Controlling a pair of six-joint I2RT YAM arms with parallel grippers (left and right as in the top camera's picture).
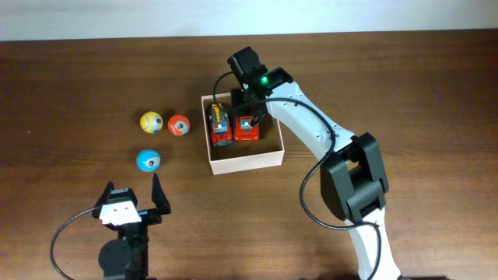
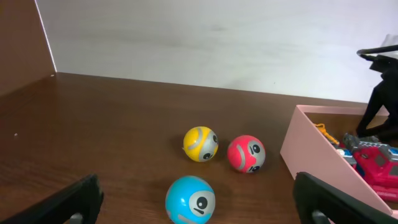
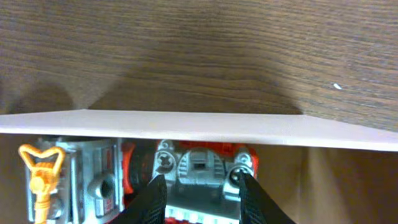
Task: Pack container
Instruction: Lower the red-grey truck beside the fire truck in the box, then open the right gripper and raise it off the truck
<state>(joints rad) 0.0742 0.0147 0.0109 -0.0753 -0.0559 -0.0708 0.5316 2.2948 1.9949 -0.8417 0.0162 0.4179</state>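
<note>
The container (image 1: 245, 162) is a cream-white square box at the table's middle, its wall (image 3: 186, 127) crossing the right wrist view. Inside it lie a red and grey toy car (image 1: 247, 129) (image 3: 199, 163) and, to its left, an orange and grey one with a hook (image 1: 220, 124) (image 3: 93, 180). My right gripper (image 1: 247, 117) (image 3: 201, 180) reaches down into the box, its two fingers part open over the red car. My left gripper (image 1: 132, 187) (image 2: 198, 179) hangs wide open at the front left, holding nothing, just short of a blue ball (image 1: 148, 160) (image 2: 190, 199).
A yellow ball (image 1: 151, 122) (image 2: 200, 144) and a red ball (image 1: 179, 125) (image 2: 246, 153) lie side by side left of the box. The box's left wall (image 2: 311, 146) stands to the right of the balls. The right arm stretches from the front right.
</note>
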